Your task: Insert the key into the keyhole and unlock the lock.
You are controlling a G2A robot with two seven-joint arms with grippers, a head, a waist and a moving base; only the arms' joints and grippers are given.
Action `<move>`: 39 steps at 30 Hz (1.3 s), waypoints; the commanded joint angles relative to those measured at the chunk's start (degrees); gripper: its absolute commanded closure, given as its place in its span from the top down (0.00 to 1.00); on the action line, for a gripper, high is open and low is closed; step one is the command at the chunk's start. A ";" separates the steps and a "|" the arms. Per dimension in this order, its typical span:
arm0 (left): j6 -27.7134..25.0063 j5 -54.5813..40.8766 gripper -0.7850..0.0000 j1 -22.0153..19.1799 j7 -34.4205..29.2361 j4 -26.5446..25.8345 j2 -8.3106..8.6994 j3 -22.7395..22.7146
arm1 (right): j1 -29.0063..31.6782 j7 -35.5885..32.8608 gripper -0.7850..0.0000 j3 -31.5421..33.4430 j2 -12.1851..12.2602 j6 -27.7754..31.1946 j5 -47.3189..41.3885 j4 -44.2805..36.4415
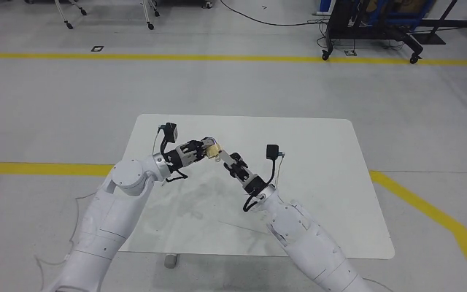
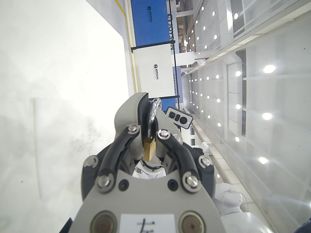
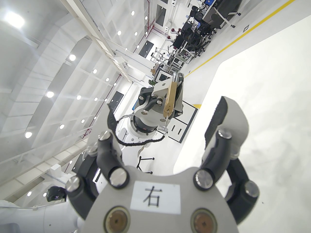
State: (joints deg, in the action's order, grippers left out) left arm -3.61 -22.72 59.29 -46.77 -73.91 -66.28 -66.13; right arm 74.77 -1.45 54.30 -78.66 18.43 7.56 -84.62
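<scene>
A brass padlock (image 1: 213, 151) is held above the white table (image 1: 314, 146), left of its middle. My left gripper (image 1: 203, 150) is shut on the padlock's steel shackle (image 2: 154, 111), and the brass body (image 2: 149, 150) hangs between the fingers. In the right wrist view the padlock (image 3: 170, 97) faces me edge-on. A small silver key (image 3: 165, 127) sticks out of its lower end. My right gripper (image 1: 228, 160) is close to the padlock's key end. It is open, its fingers (image 3: 226, 115) spread wide and holding nothing.
The table's white top has faint dark scuffs near the front. A small grey object (image 1: 170, 260) sits at the front edge on the left. Yellow floor lines and a wheeled black cart (image 1: 372, 29) lie beyond the table.
</scene>
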 commanded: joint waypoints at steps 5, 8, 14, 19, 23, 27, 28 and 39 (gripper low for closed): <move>0.00 0.00 0.00 0.00 0.00 0.00 0.00 0.00 | 0.00 0.00 1.00 0.00 0.00 0.00 0.00 0.00; 0.00 0.00 0.00 0.00 0.00 0.00 0.00 0.00 | 0.00 0.00 1.00 0.00 0.00 0.00 0.00 0.00; -0.44 -1.89 0.00 1.16 0.31 -1.20 -0.06 -0.50 | 1.01 -1.26 1.00 0.67 0.02 1.36 -3.52 -1.24; -0.43 -7.19 0.00 1.20 -3.62 -0.13 -0.17 -1.26 | 2.23 -8.75 1.00 3.01 0.43 4.51 -13.24 -2.45; 0.92 -11.89 0.00 0.05 -8.00 2.20 -0.34 -1.56 | 1.68 -17.47 1.00 4.65 0.81 3.62 -21.81 -2.02; 1.34 -14.79 0.00 -1.08 -11.14 4.49 -0.51 -1.63 | 0.34 -22.53 1.00 5.07 0.87 0.87 -26.42 -1.31; 1.23 -14.86 0.00 -1.31 -11.43 4.89 -0.54 -1.59 | 0.13 -23.44 1.00 4.89 0.82 0.12 -27.49 -1.13; 2.52 -18.10 0.00 -2.75 -15.72 7.50 -0.95 -0.80 | -3.31 -32.79 0.50 3.05 -0.01 -4.23 -38.96 2.99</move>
State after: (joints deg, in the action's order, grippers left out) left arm -1.40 -40.22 56.66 -61.81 -66.69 -67.17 -67.05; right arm 71.70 -32.26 57.59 -78.57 14.52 -29.16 -82.11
